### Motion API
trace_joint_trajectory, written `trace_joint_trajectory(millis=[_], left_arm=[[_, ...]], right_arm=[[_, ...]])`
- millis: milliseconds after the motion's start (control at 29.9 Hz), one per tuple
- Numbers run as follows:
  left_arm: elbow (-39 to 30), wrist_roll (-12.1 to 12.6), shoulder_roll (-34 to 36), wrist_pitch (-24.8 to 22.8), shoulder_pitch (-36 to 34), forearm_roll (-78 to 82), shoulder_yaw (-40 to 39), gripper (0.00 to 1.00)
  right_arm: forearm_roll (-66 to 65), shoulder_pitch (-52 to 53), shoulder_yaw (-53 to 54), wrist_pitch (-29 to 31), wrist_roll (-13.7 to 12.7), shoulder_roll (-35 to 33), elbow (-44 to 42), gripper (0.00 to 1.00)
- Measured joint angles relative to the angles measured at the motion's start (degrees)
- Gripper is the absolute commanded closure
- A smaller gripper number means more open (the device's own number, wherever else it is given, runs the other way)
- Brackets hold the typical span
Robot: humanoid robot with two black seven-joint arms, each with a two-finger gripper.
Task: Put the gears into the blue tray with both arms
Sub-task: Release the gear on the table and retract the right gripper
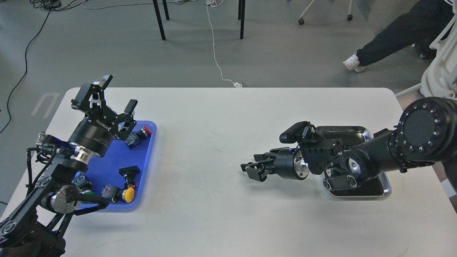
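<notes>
The blue tray (103,167) lies at the table's left side. My left gripper (107,99) hangs above the tray's far end, open, its fingers spread and empty. My right gripper (251,167) points left, low over the bare table middle and well right of the tray. Its fingers are parted, and a tiny dark toothed piece, seemingly a gear (249,165), sits at their tips. No other gears show; my right forearm covers much of the silver tray.
The blue tray holds push-buttons: a red-capped one (144,131), a black one (129,171) and a yellow-capped one (128,194). A silver tray with a black bottom (357,129) sits under my right arm. A person's leg (392,32) is on the floor, back right.
</notes>
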Motion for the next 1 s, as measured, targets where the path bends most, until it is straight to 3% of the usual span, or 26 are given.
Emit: trace_joint_trajectory(millis=[67,334,602,803,1003], left_arm=[[0.0,0.0,0.1,0.0,0.0,0.0,0.0,0.02],[0.0,0.0,1.2,0.0,-0.3,0.0,0.0,0.02],[0.0,-0.1,1.9,0.0,-1.3,0.3,0.7,0.02],[0.0,-0.1,1.7,0.0,-1.6,0.5,0.8,0.02],[0.2,-1.3,1.6,-0.2,-2.1,0.5,0.8,0.02]], right_arm=[[0.1,0.1,0.1,-0.3,0.0,0.0,0.0,0.07],[1.7,0.5,10.2,-0.2,0.0,-0.2,0.6,0.06],[4.8,-11.5,40.8,1.4,0.0,-16.9,1.2,0.06],[7.8,-22.9,63.5,10.9,0.0,-26.5,1.9,0.06],[20.6,-29.3,75.2,22.5,0.0,-33.9,1.9,0.05]])
